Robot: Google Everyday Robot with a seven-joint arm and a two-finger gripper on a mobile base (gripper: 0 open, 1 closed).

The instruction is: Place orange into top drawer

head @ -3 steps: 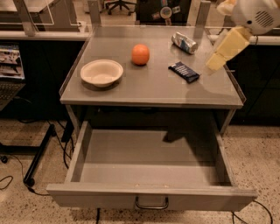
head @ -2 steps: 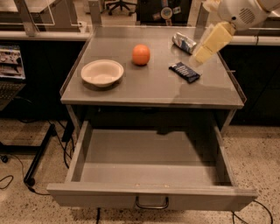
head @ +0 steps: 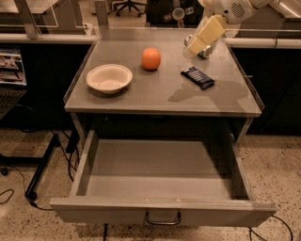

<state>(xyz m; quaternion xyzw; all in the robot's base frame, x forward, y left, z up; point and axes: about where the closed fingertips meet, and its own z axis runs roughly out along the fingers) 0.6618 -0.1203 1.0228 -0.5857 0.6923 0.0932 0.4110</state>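
1. Only one camera view, looking down at the front of a grey metal table (head: pixel 155 96) with a raised rim. The top is flat and matte, with a soft shadow from the arm on its right half.
2. The orange (head: pixel 151 58) sits on the tabletop, back-centre, not touching anything. It's not in the drawer (head: pixel 160 210).
3. The drawer is pulled all the way out under the tabletop. It's wide and shallow with a bare grey floor, and there's a small curved handle (head: pixel 162 219) in the middle of its front.
4. The gripper (head: pixel 196 44) hangs over the back-right corner of the table, coming down at an angle from the upper right. It's well apart from the orange and holding nothing that I can see. Can't tell if its fingers are apart or together from this angle.
5. A can (head: pixel 207 51) lies just behind the gripper's tip, partly hidden by it.
6. A cream bowl (head: pixel 109 78) is front-left of the orange, and a dark snack bar (head: pixel 198 77) lies to the orange's right.
7. Room stuff: a speckled floor (head: pixel 277 160), cables (head: pixel 14 188) and a black stand leg (head: pixel 42 167) on the left, and dark cabinets either side. A chair base (head: pixel 127 5) shows at the far back.
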